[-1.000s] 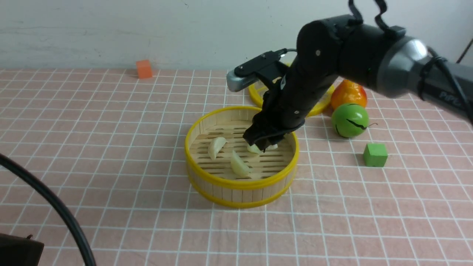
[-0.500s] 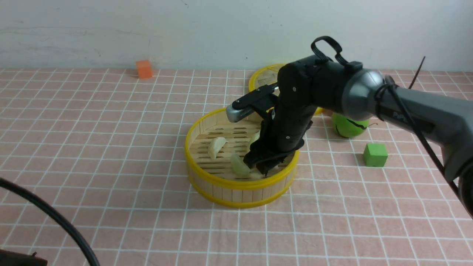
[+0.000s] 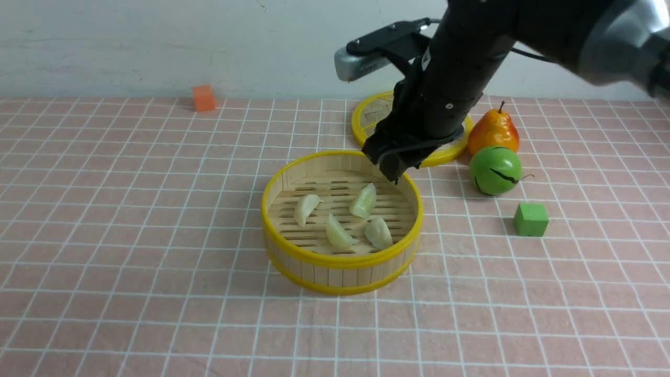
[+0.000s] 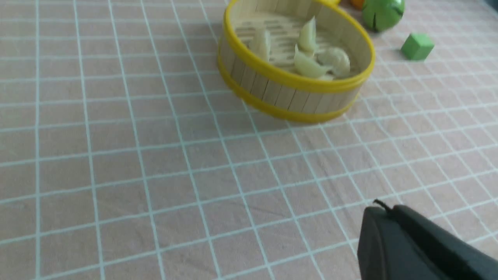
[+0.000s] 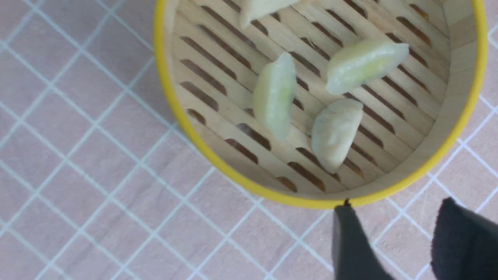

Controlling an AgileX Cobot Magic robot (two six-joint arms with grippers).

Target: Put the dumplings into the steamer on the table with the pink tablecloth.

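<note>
Four dumplings (image 3: 363,200) are lying inside the steamer (image 3: 335,260) on the worktop (image 3: 157,209), so the right claw (image 3: 390,163) is hovering open and empty over its right rim, apparently with nothing left to load; the left claw (image 4: 389,233) is showing too little to judge.

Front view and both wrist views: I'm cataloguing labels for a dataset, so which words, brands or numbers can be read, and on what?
No readable text in any view.
The black right arm and the silver camera housing on it show no legible print.
The round bamboo-slat steamer with yellow rims, the green cube and the orange cube carry no markings.
</note>
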